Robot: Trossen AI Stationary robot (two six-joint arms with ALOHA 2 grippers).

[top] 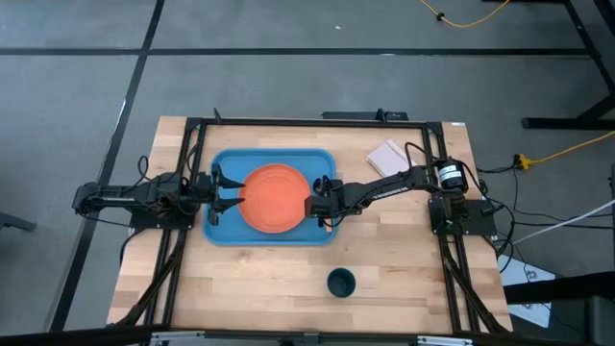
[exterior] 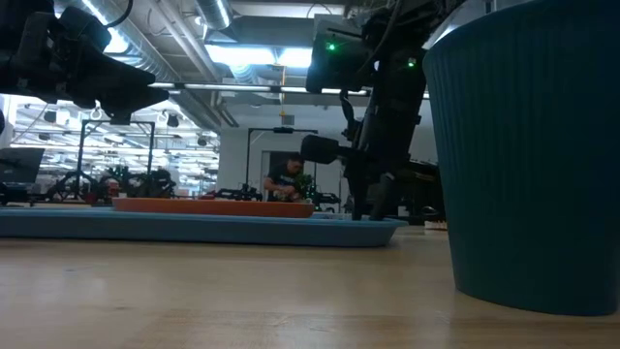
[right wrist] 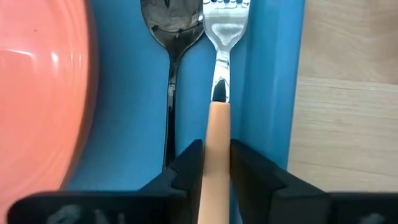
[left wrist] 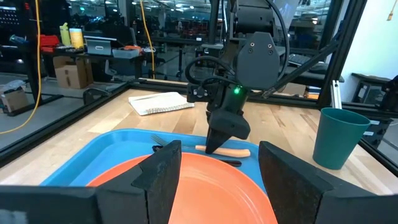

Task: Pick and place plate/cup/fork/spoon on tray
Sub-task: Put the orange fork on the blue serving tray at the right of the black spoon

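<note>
The light-blue tray carries the orange plate. The dark spoon and the orange-handled fork lie side by side along the tray's right rim. My right gripper points down over them and is shut on the fork; it also shows in the left wrist view. My left gripper is open and hovers over the plate's left edge, touching nothing. The teal cup stands upright on the table near the front edge. My right gripper pinches the fork's orange handle between its two fingers, a little behind the metal neck. The fingers come from above, pointing down, and lie across the handle. The fork sits level along the tray's right rim; whether it rests on the tray floor I cannot tell.
A white pad lies on the table at the back right, beyond the tray. Black frame rails run around the table's edges. Bare wood lies in front of the tray on both sides of the cup.
</note>
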